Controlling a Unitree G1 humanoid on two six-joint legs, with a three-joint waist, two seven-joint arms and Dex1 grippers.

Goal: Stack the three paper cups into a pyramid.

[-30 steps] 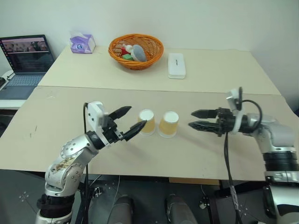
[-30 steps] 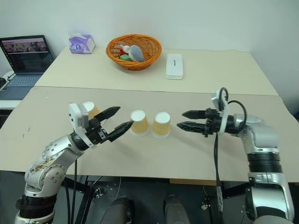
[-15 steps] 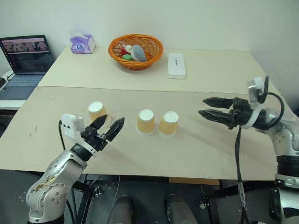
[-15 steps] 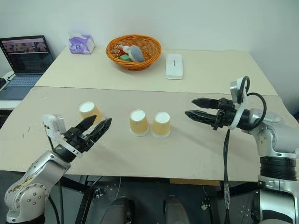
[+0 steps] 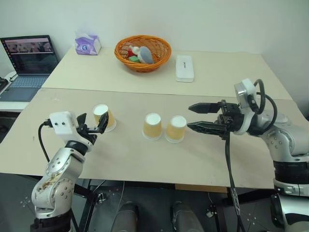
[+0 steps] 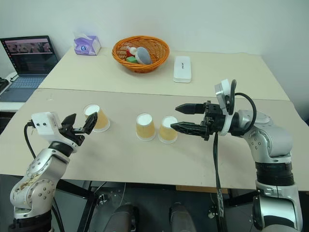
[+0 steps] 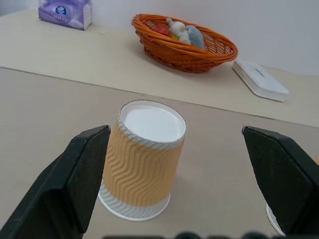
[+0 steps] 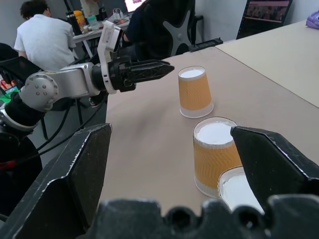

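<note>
Three tan paper cups stand upside down on the table [image 5: 145, 164], white bases up. The left cup [image 5: 103, 117] stands apart; the middle cup [image 5: 152, 126] and the right cup [image 5: 175, 128] sit side by side, almost touching. My left gripper [image 5: 92, 123] is open just on the near side of the left cup [image 7: 144, 159], pointing at it, and its fingers [image 7: 79, 179] do not touch the cup. My right gripper [image 5: 189, 117] is open, level and pointing left, its tips just right of the right cup [image 8: 239, 189]. No cup is held.
An orange basket [image 5: 143, 52] of small items, a white case [image 5: 184, 67] and a purple tissue box [image 5: 87, 43] sit on the far table. A laptop [image 5: 30, 60] stands at far left. People sit at desks [image 8: 45, 40] beyond the table's left end.
My left gripper has swung away from the middle cup to the left and now points at the left cup. My right gripper drew back and up, then came in close to the right cup.
</note>
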